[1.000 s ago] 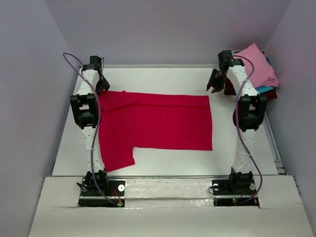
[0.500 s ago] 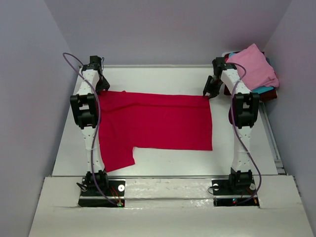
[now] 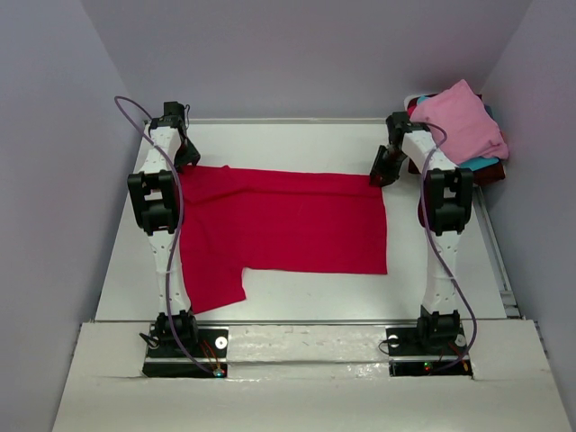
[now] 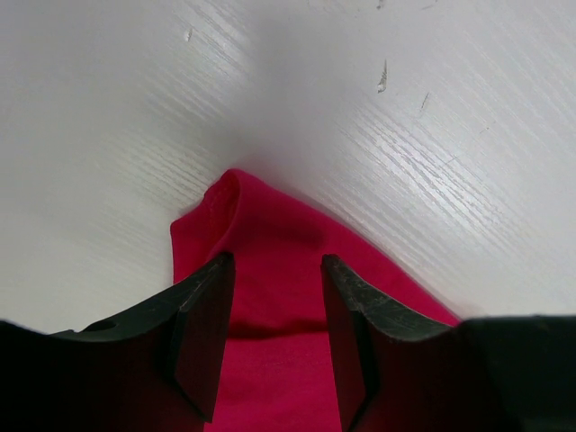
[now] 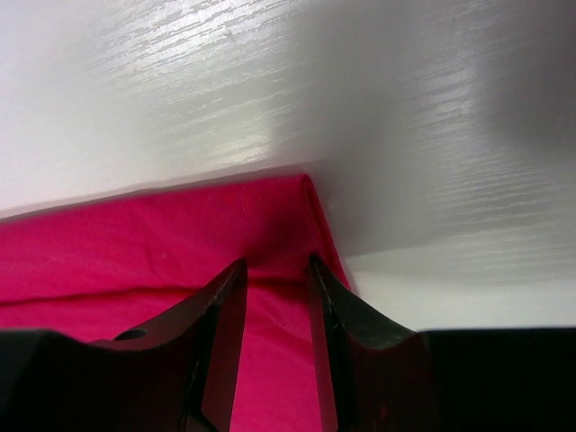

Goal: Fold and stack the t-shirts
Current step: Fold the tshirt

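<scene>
**A:** Item one, location?

**B:** Red t-shirt (image 3: 288,220), flat on the worktop (image 3: 297,144), middle of the field. Other stock is a pile at 2 o'clock, pink t-shirt (image 3: 461,121) on top and a teal one (image 3: 482,163) showing under it.

**A:** Axis and heading?

**B:** Long axis runs 9 to 3 o'clock. One sleeve (image 3: 214,286) juts toward 6 o'clock at the 9 o'clock end, so I judge shoulders at 9 and hem at 3.

**A:** Hands?

**B:** Left hand (image 4: 276,261) is at the far corner on the 9 o'clock end, fingers apart and astride the cloth. Right hand (image 5: 275,263) is at the far corner on the 3 o'clock end, fingers apart with a narrower gap, and the cloth's edge is just outside one finger. Neither is clamped, as far as the wrist views show.

**A:** Risks?

**B:**
- The right hand sits so close to the edge that it may close on little or nothing, and the corner slips out.
- A pinch that takes only one layer leaves the rest behind.
- An uneven lift by the two hands skews the fold line.
- The right arm is near the pile, so a wide swing could topple it.
</scene>
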`<state>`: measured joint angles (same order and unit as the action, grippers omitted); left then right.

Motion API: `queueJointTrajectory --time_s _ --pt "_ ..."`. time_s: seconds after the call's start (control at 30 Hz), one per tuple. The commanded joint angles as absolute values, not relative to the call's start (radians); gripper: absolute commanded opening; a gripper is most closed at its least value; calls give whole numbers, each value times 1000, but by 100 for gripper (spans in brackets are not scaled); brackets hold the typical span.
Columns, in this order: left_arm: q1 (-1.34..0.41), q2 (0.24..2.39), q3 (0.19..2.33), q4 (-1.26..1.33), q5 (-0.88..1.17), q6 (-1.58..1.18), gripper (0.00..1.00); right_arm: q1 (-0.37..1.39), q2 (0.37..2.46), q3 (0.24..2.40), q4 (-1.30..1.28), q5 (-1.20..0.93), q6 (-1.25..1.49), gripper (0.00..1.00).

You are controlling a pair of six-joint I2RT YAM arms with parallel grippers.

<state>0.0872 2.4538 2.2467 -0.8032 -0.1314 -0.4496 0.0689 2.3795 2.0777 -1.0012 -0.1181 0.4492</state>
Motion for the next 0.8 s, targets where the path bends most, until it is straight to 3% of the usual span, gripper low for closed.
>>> queueJointTrajectory --time_s 0.0,0.27,0.77 --pt "92 2381 2264 -811 -136 -442 55 84 2310 2033 -986 -130 446 38" --pt "92 2381 2263 -810 -130 -446 55 84 2260 1988 -991 -127 433 32" --pt "92 2385 2269 -810 -129 -448 55 84 2230 2031 -1038 -129 416 31"
